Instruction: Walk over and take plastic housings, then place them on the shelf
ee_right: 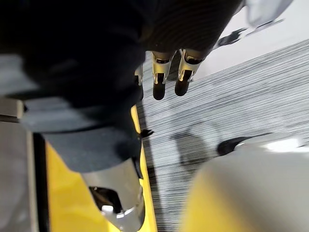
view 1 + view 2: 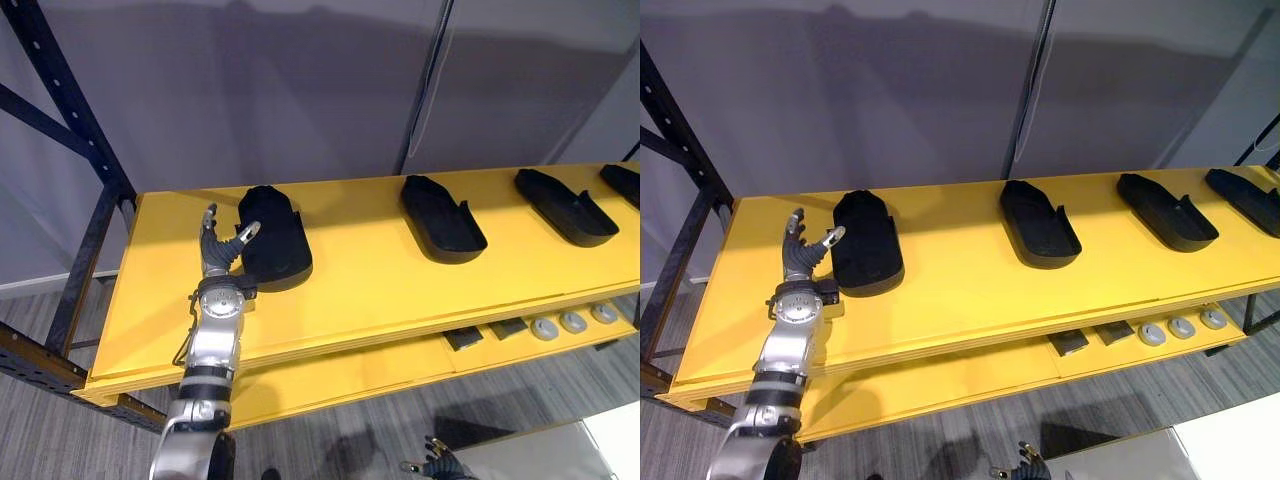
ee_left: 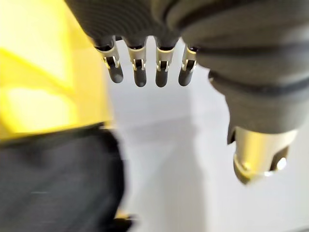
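At the bottom edge, right of centre, the right hand (image 2: 436, 466) hangs low over the striped grey floor (image 2: 540, 385), fingers loosely straight and holding nothing. Left of centre, the left hand (image 2: 222, 248) is spread open and empty over the yellow shelf board (image 2: 370, 270), its thumb at the edge of the leftmost black moulded plastic housing (image 2: 275, 238). Three similar housings (image 2: 440, 218) lie in a row towards the right.

No lettering, number, label or sign can be read anywhere, neither on the yellow shelf (image 2: 370, 275) nor on the black housings (image 2: 440, 215)
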`<state>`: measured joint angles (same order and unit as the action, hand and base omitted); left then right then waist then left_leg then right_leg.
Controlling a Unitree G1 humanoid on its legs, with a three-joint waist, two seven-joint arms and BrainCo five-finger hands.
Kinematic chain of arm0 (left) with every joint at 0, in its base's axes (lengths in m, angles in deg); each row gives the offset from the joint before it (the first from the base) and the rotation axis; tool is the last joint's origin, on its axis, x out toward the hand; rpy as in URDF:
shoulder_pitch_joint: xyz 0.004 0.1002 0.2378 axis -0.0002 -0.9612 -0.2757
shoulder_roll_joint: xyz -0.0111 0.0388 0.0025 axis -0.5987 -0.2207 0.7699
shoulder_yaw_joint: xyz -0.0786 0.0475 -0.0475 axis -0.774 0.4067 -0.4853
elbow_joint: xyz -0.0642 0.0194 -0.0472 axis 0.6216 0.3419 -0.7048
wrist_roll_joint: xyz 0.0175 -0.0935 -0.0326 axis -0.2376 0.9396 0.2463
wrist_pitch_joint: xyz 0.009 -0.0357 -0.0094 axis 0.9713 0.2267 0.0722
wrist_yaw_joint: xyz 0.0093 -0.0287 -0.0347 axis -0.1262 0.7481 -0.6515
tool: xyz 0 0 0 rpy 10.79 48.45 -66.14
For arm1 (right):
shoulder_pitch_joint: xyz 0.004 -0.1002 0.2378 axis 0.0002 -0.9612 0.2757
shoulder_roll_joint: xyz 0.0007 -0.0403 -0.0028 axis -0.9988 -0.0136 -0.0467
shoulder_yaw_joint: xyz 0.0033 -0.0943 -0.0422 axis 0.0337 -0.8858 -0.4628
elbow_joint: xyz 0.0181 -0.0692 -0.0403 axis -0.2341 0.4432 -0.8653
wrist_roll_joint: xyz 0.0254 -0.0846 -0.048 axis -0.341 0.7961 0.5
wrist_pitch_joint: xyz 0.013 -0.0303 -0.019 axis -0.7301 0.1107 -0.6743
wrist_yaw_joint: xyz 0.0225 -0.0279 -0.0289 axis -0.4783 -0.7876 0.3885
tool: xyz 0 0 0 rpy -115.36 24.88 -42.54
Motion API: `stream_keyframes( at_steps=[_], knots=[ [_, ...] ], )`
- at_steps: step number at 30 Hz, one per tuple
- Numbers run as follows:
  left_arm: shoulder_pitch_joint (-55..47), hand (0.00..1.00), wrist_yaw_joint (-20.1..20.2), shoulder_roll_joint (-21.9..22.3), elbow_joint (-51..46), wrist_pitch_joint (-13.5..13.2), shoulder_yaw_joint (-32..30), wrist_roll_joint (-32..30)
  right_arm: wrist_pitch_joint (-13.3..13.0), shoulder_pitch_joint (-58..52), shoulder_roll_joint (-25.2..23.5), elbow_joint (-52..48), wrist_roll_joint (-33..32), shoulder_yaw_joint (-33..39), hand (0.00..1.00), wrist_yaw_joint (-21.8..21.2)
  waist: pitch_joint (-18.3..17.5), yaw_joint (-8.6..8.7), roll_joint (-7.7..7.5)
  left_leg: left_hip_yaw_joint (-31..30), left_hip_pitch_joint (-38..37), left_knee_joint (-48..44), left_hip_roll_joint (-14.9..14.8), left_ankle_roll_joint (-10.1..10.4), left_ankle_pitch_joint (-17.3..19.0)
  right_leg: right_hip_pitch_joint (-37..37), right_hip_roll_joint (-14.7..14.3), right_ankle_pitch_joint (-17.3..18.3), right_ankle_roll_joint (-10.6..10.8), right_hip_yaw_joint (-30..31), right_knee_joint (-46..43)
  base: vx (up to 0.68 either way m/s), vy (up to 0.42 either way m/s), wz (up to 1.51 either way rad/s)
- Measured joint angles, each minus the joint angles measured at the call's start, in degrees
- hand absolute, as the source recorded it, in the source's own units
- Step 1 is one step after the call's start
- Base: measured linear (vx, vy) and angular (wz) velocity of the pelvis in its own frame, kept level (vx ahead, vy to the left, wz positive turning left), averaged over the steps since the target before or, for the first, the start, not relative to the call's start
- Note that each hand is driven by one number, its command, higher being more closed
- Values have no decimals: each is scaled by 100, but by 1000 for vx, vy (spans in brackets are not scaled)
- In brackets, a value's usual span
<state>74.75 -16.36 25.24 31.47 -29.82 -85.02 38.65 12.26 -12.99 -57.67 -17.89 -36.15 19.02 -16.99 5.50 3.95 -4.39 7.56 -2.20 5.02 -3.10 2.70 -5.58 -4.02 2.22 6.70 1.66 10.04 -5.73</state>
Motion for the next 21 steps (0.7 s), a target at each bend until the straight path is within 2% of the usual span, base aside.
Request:
stream_keyframes(
  at_steps=[2, 3, 5, 8, 13, 15, 21],
  knots=[
    [-363, 0, -49, 161, -667, -109, 238, -190, -1, -56, 0, -31, -1, 4, 0, 8, -4, -15, -2, 1, 13, -2, -4, 0, 0, -9, -2, -2, 3, -2, -2, 0, 0, 0],
    [-628, 100, -56, 291, -1051, -205, 440, -322, -2, -89, -3, -83, -1, 4, 0, 16, -6, -24, -1, 2, 28, -3, -8, 0, 0, -16, -4, -3, 4, -1, -6, 0, 0, 0],
    [-1035, 100, -38, 471, -1470, -340, 800, -502, -4, -127, -9, -128, -1, 2, 0, 33, -7, -61, -1, 12, 34, -13, -19, -6, 16, -8, -11, -7, 9, 8, -23, 0, 0, 0],
    [-1822, 100, 176, 671, -1785, -635, 1354, -604, -4, -238, -13, -227, 0, -2, 0, 80, -23, -171, 1, 53, 72, -227, -89, -9, 239, -26, -15, -6, 11, 52, -80, -30, 9, -7],
    [-2415, 100, 427, 750, -1782, -742, 1417, -633, -12, -382, -22, -380, -1, -17, 0, 107, -84, -233, 6, 123, 88, -286, -134, -9, 275, -1, -34, 27, 64, 70, -98, -56, 4, -6],
    [-2690, 100, 507, 751, -1756, -780, 1496, -894, -12, -440, -18, -392, -1, -17, 0, 123, -132, -290, 9, 197, 78, -294, -160, -2, 279, 18, -58, 32, 73, 92, -114, -43, 4, -9],
    [-2750, 100, 646, 753, -1242, -770, 1567, -1218, -13, -565, -24, -491, 3, -27, 0, 169, -196, -347, 0, 332, 86, -346, -180, 23, 343, 37, -63, 32, 74, 201, -115, -9, 18, -10]
  ],
)
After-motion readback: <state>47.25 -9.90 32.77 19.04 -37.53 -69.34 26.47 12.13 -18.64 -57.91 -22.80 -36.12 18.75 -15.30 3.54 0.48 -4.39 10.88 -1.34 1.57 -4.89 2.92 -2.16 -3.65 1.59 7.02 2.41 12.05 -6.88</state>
